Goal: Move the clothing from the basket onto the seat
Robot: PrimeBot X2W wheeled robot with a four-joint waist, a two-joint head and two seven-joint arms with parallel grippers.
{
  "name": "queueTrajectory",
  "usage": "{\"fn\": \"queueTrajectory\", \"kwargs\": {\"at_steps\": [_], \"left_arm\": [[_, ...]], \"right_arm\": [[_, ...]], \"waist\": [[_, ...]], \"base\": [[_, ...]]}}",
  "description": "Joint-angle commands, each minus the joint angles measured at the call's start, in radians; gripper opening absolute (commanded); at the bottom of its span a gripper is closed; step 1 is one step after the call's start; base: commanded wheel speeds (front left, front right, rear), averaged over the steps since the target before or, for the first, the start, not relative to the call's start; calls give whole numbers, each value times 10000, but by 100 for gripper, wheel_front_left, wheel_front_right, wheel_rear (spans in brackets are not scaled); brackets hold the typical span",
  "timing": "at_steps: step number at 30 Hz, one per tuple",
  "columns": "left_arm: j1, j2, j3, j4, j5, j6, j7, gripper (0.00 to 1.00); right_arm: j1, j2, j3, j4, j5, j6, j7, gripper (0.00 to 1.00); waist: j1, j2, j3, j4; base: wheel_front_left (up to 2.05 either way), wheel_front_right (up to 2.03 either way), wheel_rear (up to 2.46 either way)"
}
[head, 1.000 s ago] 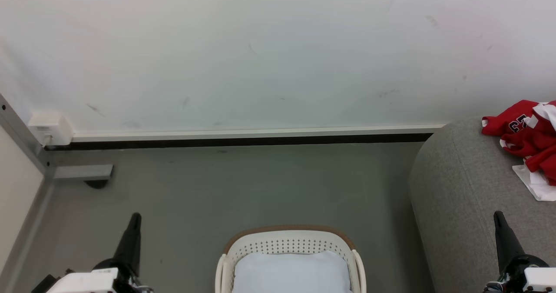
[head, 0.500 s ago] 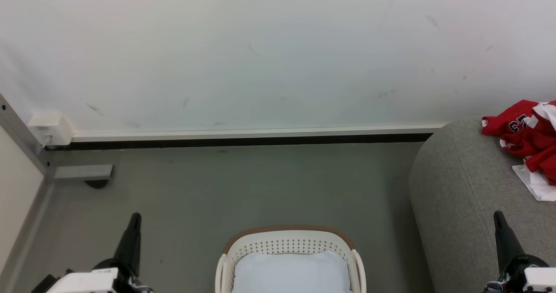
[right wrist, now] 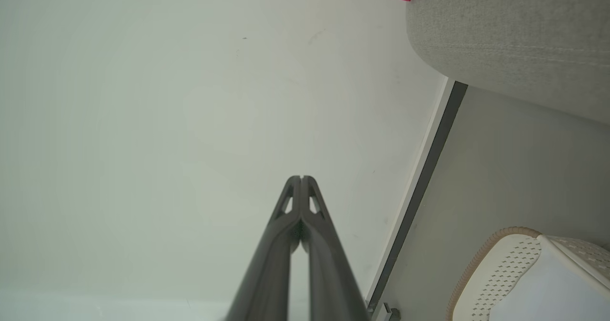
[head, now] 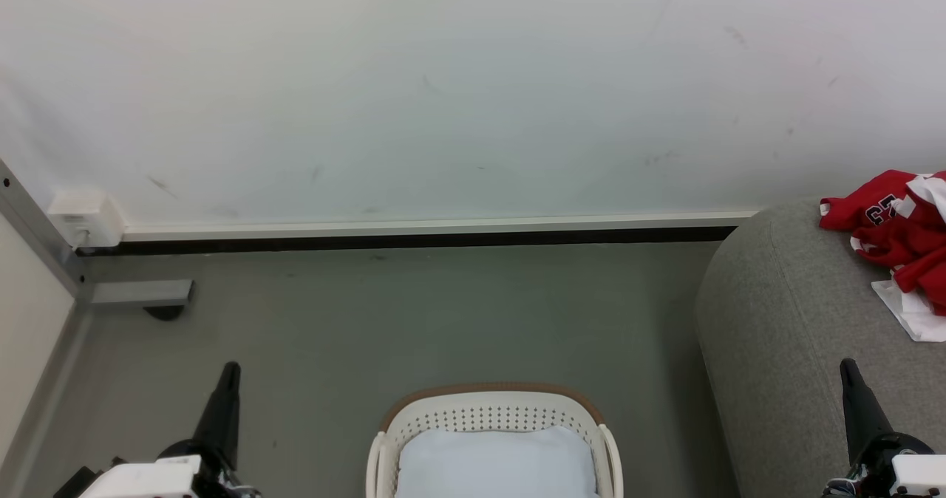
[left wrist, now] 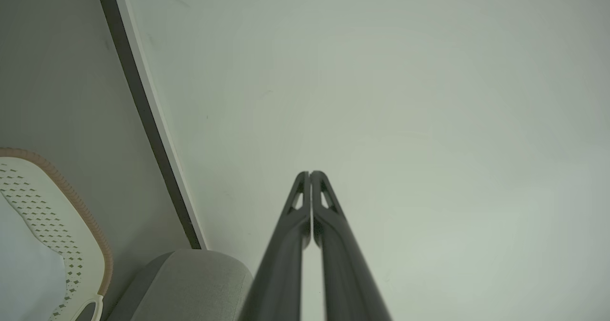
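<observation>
Jersey (head: 898,239) lies crumpled on the seat (head: 798,321), basket (head: 491,391) apparently holds just a cushion (head: 495,461) (front cut off), left gripper (head: 231,371) and right gripper (head: 848,369) both closed, empty: transfer looks done, next needs a basket check.

Open floor (head: 658,409) between basket (head: 491,397) and seat (head: 783,321)

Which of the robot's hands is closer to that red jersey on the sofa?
Right. The right hand is near the sofa seat, short of the red jersey; the left hand is on the laundry basket's far side.
</observation>
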Motion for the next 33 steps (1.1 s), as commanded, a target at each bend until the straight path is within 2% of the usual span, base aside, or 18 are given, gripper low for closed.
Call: {"fn": "queueTrajectory", "kwargs": {"at_steps": [1,33], "left_arm": [[-83,20,14,-35,-134,-46,37,0],[-83,20,13,-37,-135,-47,37,0]], "right_arm": [[-109,0,-39,-46,13,-21,30,0],[-110,0,-39,-46,14,-21,29,0]], "waist": [[0,0,0,0],[0,0,0,0]], "base": [[0,0,0],[0,0,0]]}}
